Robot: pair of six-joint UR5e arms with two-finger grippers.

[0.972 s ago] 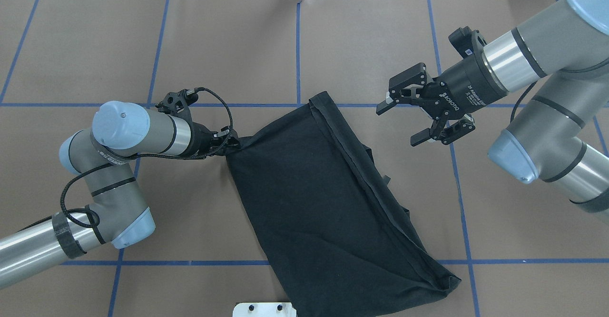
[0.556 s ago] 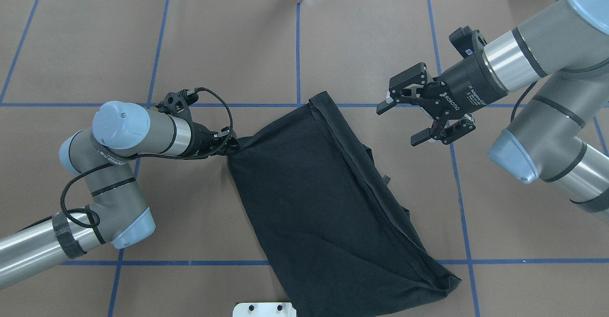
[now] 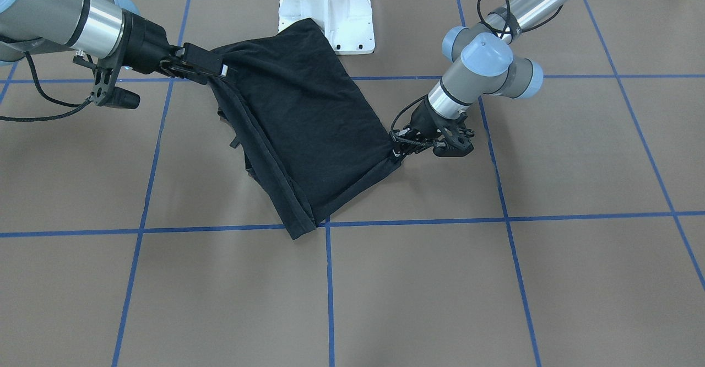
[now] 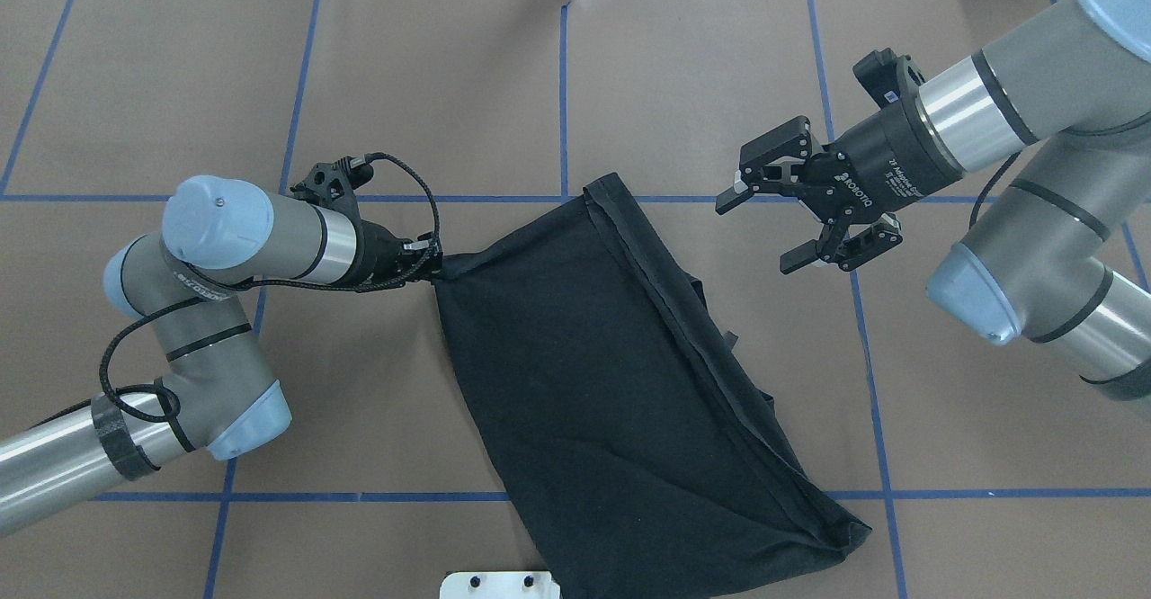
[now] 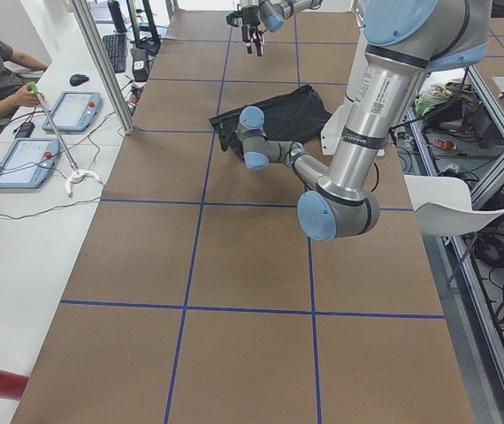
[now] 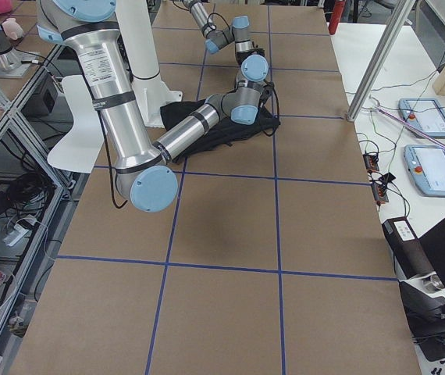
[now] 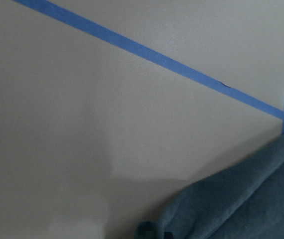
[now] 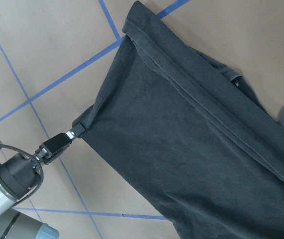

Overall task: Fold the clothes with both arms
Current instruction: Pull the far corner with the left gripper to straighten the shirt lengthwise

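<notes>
The black T-shirt (image 4: 620, 383) lies doubled mid-desk (image 4: 432, 77), its long axis running diagonally from a far corner towards the robot's right, with the near end lapping the white base plate (image 4: 499, 584). The left gripper (image 4: 435, 266) sits low, jaws pinching the shirt's left corner. The right gripper (image 4: 757, 234) hovers clear of the cloth, jaws spread. The free far hem corner lies to its left, nearer this arm. Bare desk lies beyond and to both sides for folding
</notes>
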